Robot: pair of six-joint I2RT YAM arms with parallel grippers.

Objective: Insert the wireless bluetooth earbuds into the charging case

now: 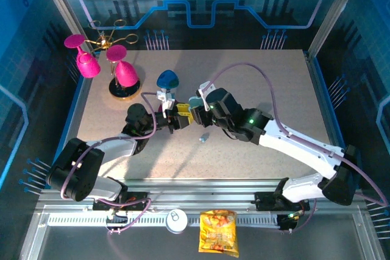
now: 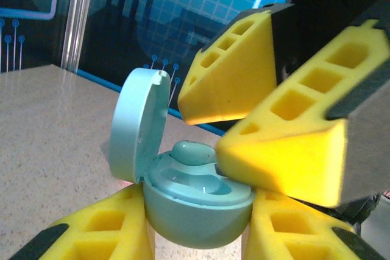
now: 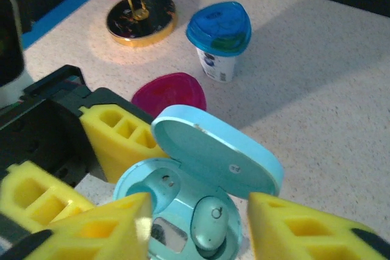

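The left hand [image 2: 198, 226] is closed on the base of the pale blue charging case [image 2: 201, 211]. One yellow finger [image 2: 103, 232] presses against each side, and the case sits level over the counter [image 2: 49, 132]. The lid [image 2: 137, 126] stands open, close to upright, on the left of this hand, with its hollow face turned toward the right hand [image 3: 198, 205]. That hand reaches in over the open case from the opposite side. Its fingers [image 3: 304, 229] are spread apart with the wells between their tips, and they grip nothing.

Between those tips a pale earbud [image 3: 210, 226] lies in one well, its long axis running roughly from the hinge side back toward the right wrist. From the left wrist it rides a little above the rim, just beside the right hand's lower finger; whether they touch I cannot tell. Nor can I tell if the neighbouring well holds a bud.

A loose earbud [image 1: 203, 138] lies on the counter near the right hand, on its arm-base side. Beyond the case from the right hand stands a pink-lidded cup [image 3: 169, 92], with a blue-lidded cup [image 3: 219, 38] upright farther on
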